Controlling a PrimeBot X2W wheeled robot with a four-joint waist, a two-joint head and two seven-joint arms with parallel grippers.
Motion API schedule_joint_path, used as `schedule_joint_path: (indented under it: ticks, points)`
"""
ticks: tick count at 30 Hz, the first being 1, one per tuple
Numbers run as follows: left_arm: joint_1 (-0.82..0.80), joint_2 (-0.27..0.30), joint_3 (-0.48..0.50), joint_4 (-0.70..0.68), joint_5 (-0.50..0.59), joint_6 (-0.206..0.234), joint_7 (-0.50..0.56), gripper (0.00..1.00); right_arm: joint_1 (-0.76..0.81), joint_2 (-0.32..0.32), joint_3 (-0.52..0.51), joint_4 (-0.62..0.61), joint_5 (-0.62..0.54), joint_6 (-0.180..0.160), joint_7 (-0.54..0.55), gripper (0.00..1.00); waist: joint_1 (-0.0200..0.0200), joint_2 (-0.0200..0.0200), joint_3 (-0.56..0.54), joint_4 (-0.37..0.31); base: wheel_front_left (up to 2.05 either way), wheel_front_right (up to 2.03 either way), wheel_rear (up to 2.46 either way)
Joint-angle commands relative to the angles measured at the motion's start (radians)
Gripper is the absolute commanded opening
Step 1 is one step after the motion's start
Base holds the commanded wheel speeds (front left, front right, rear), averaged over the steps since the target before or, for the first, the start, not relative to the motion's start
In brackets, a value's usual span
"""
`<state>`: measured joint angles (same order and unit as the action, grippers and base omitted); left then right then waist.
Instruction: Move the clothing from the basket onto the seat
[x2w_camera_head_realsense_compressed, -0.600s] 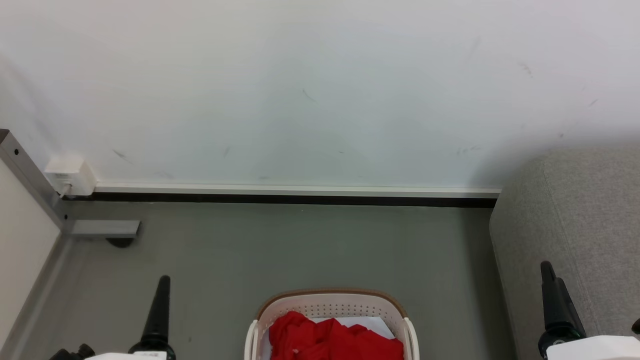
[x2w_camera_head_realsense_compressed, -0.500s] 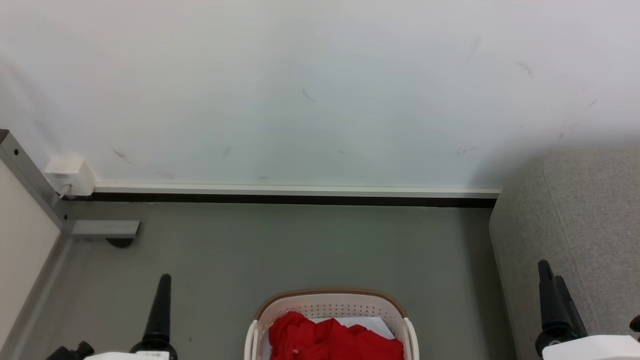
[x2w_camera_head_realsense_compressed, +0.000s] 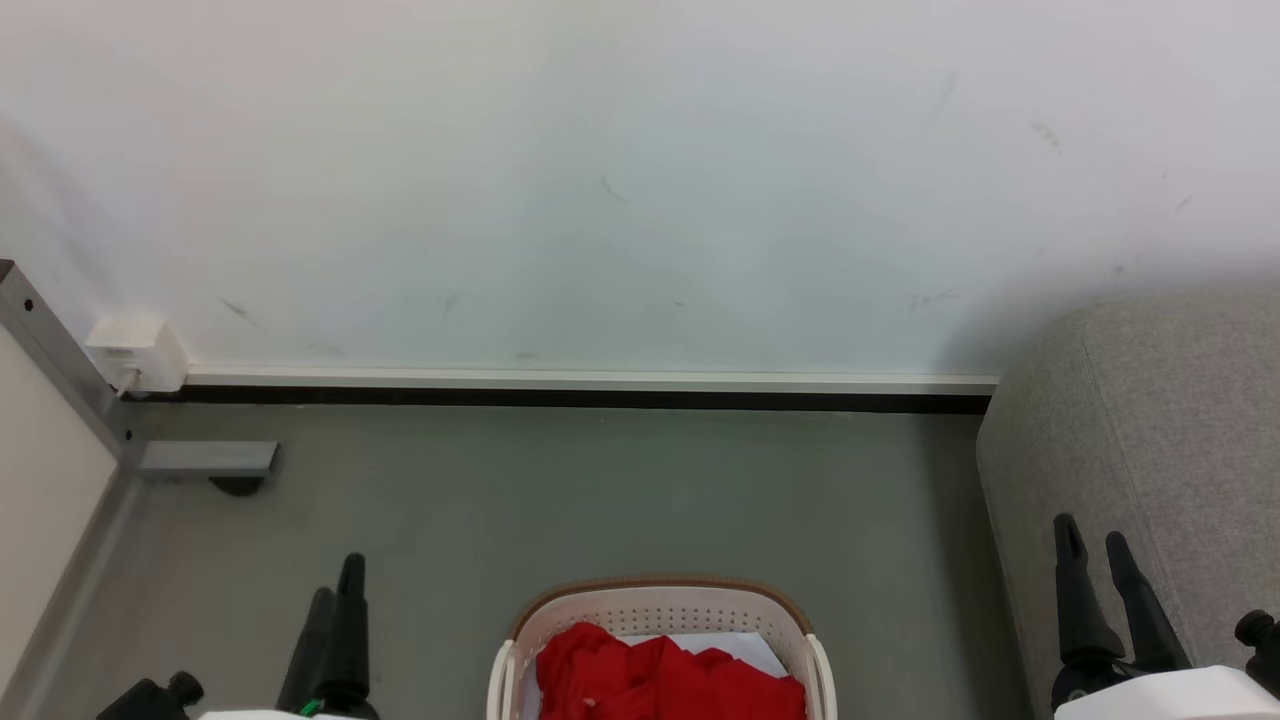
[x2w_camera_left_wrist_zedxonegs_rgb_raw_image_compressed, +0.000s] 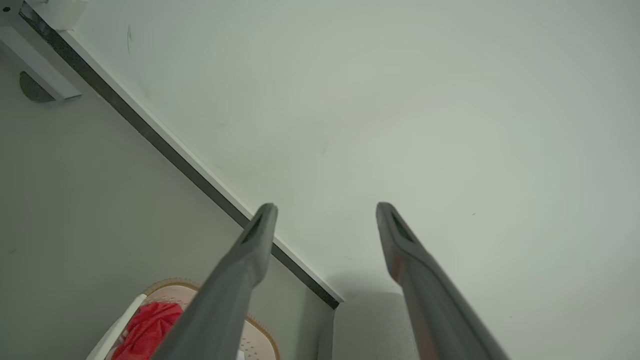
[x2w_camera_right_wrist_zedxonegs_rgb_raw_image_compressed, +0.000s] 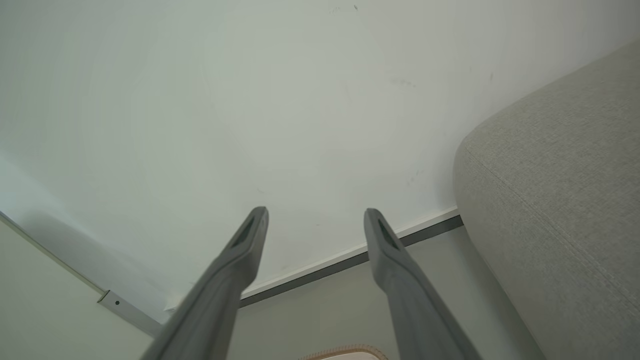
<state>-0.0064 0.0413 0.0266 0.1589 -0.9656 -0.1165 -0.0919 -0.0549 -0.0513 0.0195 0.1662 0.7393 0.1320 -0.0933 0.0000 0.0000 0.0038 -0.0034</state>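
1. The clothing (x2w_camera_head_realsense_compressed: 665, 682) is bright red, soft fabric, crumpled into a heap of rumpled folds. Any finer marks on it are too small for me to tell.
2. It lies inside the basket (x2w_camera_head_realsense_compressed: 660, 612), at the bottom middle of my head view. It rests on a white sheet (x2w_camera_head_realsense_compressed: 742, 650) that shows just behind it toward the basket's far right.
3. The basket is cream-white, with rows of small holes in its wall and a brown rim. It stands on the grey floor (x2w_camera_head_realsense_compressed: 600, 500), near the seat (x2w_camera_head_realsense_compressed: 1150, 420) but apart from it.
4. The seat is light grey woven fabric with a rounded corner. It sits to my right against the white wall (x2w_camera_head_realsense_compressed: 600, 200).
5. My left hand (x2w_camera_head_realsense_compressed: 337, 582) hangs over the floor to the left of the basket, clear of it. In its wrist view the two fingers stand spread wide, with nothing between them and touching nothing.
6. My right hand (x2w_camera_head_realsense_compressed: 1090, 530) is at the lower right, in front of the seat's side. Its fingers are also spread wide and empty. In its wrist view the seat lies off to the right of them, apart.
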Motion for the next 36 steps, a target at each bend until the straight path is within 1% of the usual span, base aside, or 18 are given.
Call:
schedule_joint_path:
  ticks: [1,5,11,25,36]
  points:
    - [0.001,0.007,0.000,-0.015,0.040,0.000,-0.011,1.00,-0.004,-0.010,0.003,-0.014,-0.030,-0.001,-0.010,1.00,0.0000,0.0000,0.000,0.000,0.00,0.00,0.00]
    - [0.007,0.008,-0.005,-0.026,0.145,0.001,-0.023,1.00,-0.004,-0.013,0.009,-0.014,-0.084,-0.001,-0.022,1.00,0.0000,0.0000,0.000,-0.001,0.00,0.00,0.00]
    - [0.015,0.008,-0.015,-0.038,0.254,0.005,-0.040,1.00,-0.004,-0.016,0.015,-0.015,-0.160,-0.001,-0.039,1.00,0.0000,0.0000,0.001,-0.002,0.00,0.00,0.00]
    - [0.033,0.009,-0.028,-0.062,0.406,0.016,-0.078,1.00,0.004,-0.018,0.020,-0.009,-0.309,-0.001,-0.076,1.00,0.0000,0.0000,0.004,-0.005,0.00,0.00,0.00]
    - [0.050,0.010,-0.025,-0.031,0.517,0.005,-0.103,1.00,0.012,-0.016,0.015,0.010,-0.396,-0.002,-0.102,1.00,0.0000,0.0000,0.004,-0.009,0.00,0.00,0.00]
